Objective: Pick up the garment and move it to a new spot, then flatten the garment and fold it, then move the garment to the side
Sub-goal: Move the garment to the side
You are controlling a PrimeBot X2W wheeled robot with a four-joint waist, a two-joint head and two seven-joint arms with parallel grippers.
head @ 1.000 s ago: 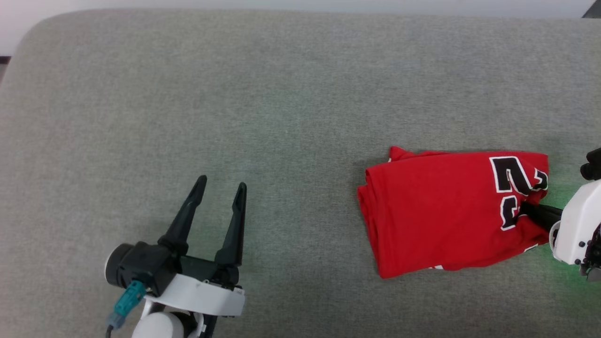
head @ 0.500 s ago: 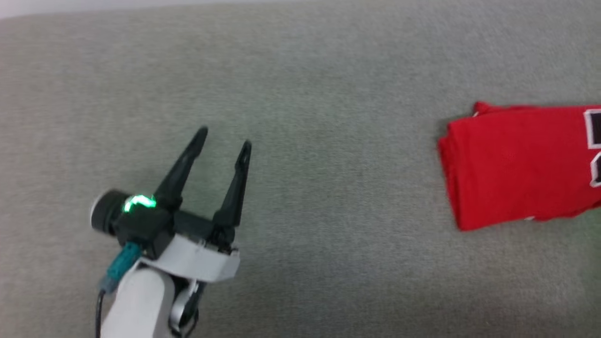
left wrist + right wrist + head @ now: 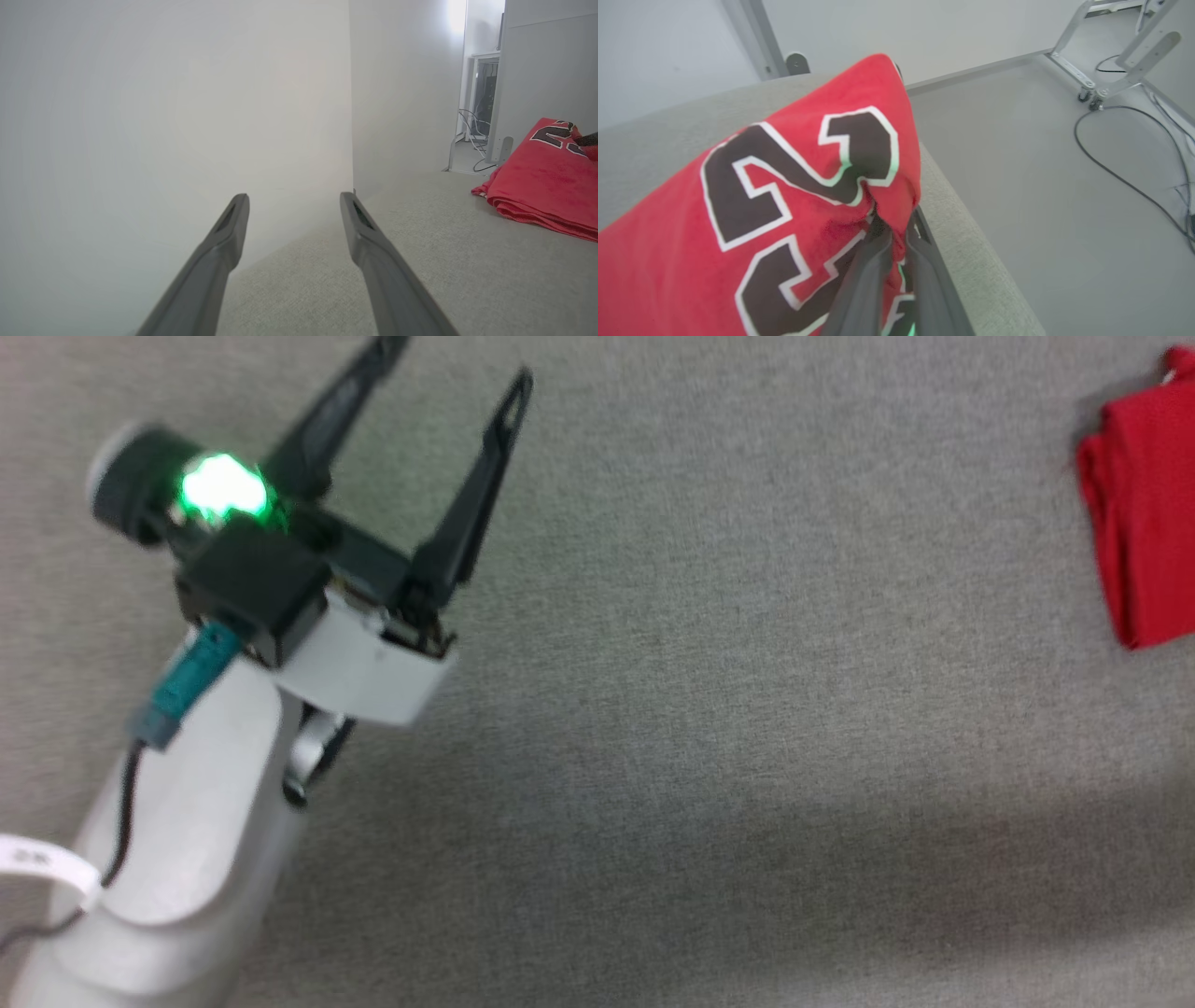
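Observation:
The garment (image 3: pixel 1144 523), a folded red jersey, lies at the far right edge of the head view on the grey padded surface (image 3: pixel 747 709). In the right wrist view my right gripper (image 3: pixel 896 228) is shut on the garment (image 3: pixel 784 210), pinching the red cloth just below its black white-edged "23", close to the surface's rounded edge. My left gripper (image 3: pixel 456 364) stands open and empty at the upper left, far from the jersey, a green light glowing on its wrist. The left wrist view looks between the left gripper's (image 3: pixel 293 200) spread fingers, with the garment (image 3: pixel 542 186) at the right.
A pale wall (image 3: pixel 187 116) rises behind the grey surface. Past the surface's right edge (image 3: pixel 962 224) lies a grey floor (image 3: pixel 1017 163) with a black cable (image 3: pixel 1120 177) and a metal frame on casters (image 3: pixel 1092 88).
The head camera has swung, so the garment now sits at the picture's right edge and the right gripper has left it. The left gripper looks larger and higher, still open.

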